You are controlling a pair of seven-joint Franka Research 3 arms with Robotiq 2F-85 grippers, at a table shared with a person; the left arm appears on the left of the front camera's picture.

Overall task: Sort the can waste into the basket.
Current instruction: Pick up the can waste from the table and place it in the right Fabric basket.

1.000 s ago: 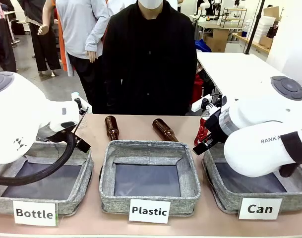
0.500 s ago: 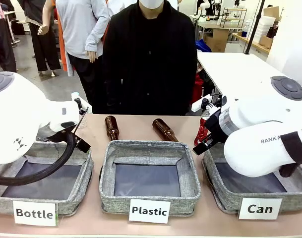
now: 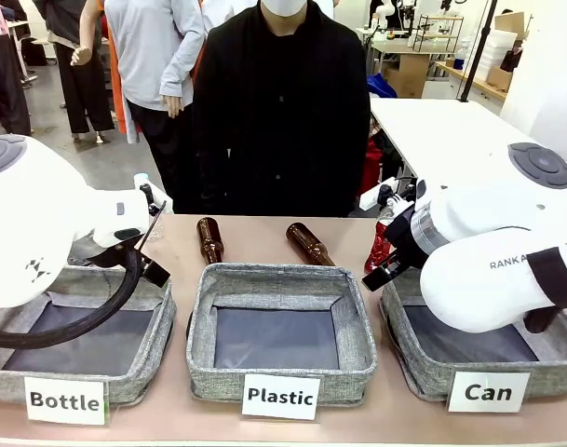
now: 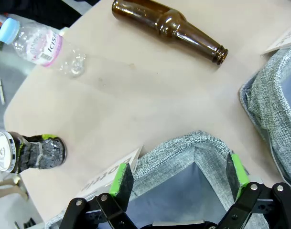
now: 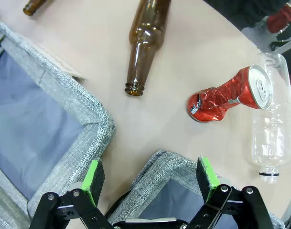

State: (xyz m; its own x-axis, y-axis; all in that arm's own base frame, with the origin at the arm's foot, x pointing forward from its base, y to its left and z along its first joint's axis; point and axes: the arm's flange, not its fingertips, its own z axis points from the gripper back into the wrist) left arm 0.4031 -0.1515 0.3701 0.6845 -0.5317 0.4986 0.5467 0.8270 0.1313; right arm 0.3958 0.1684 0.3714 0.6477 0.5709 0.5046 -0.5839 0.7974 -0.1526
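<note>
My front camera faces the person (image 3: 281,112) at twelve o'clock across the table (image 3: 176,233); close wrist cameras at nine and three look down, sharing the "Plastic" basket (image 3: 279,272).

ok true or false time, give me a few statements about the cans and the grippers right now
1. The red can lies on the table, outside the Can basket. True.
2. The right gripper is shut on the red can. False: it is open and holds nothing.
3. The dark can is already in the Can basket. False: it lies on the table.
4. The left gripper is open. True.
</note>
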